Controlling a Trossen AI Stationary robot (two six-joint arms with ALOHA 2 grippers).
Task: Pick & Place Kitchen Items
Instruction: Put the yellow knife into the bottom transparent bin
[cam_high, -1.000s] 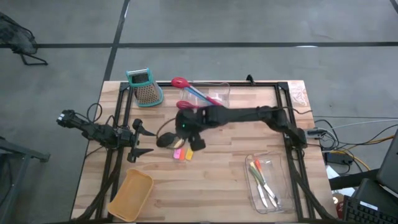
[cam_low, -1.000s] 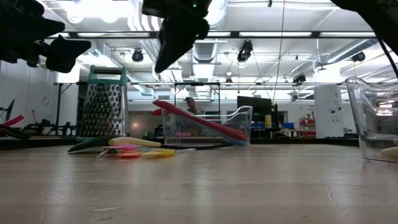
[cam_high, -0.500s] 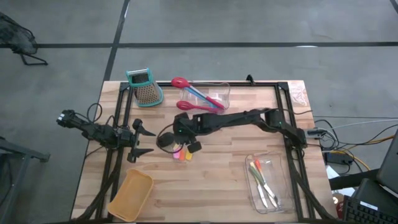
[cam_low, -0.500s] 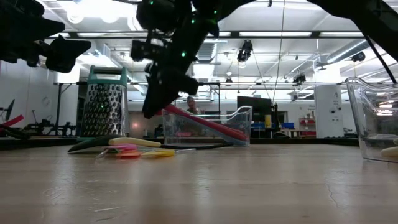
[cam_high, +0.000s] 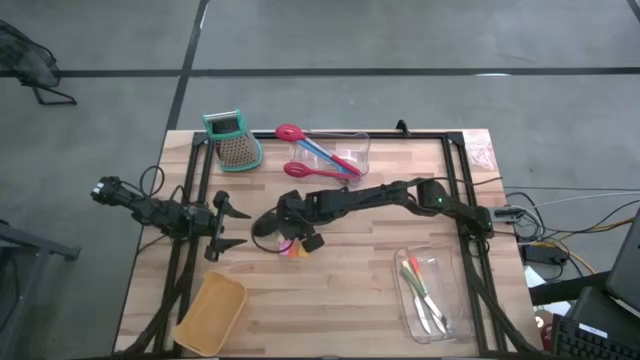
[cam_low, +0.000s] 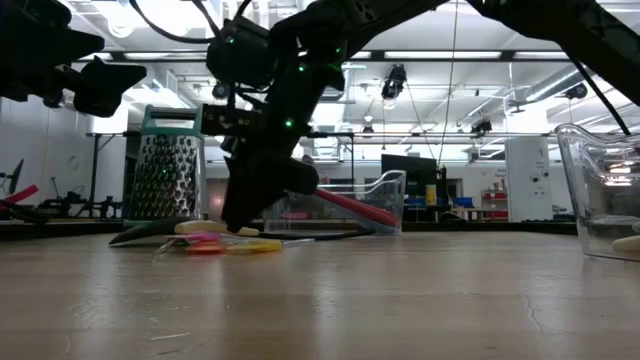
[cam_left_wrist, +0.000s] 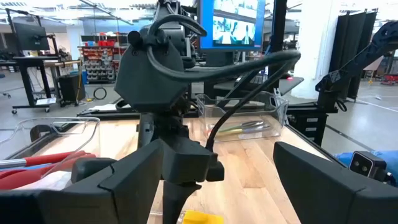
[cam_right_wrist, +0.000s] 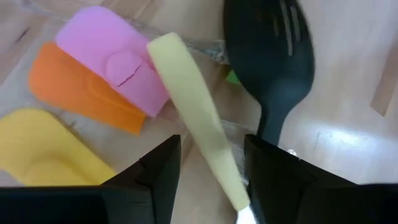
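A pile of small kitchen items lies left of the table's middle: a pale yellow handle (cam_right_wrist: 189, 106), pink (cam_right_wrist: 109, 59), orange (cam_right_wrist: 78, 93) and yellow (cam_right_wrist: 34, 152) pieces, and a black slotted spoon (cam_right_wrist: 267, 56). All lie flat on the wood. My right gripper (cam_right_wrist: 208, 177) is low over the pile (cam_high: 292, 246), slanting down and open. Its fingers stand on either side of the pale yellow handle. My left gripper (cam_high: 226, 226) waits open at the table's left side, pointing level toward the pile.
A teal-topped grater (cam_high: 232, 140) stands at the far left. A clear bin (cam_high: 340, 152) at the far edge holds red and blue spoons. Another clear bin (cam_high: 425, 295) with several tools is at the near right, and a tan bin (cam_high: 212, 312) at the near left.
My right gripper has come down from well above the table to just over the pile, shifting slightly toward the table's left edge and rolling a little. The items on the table have not moved.
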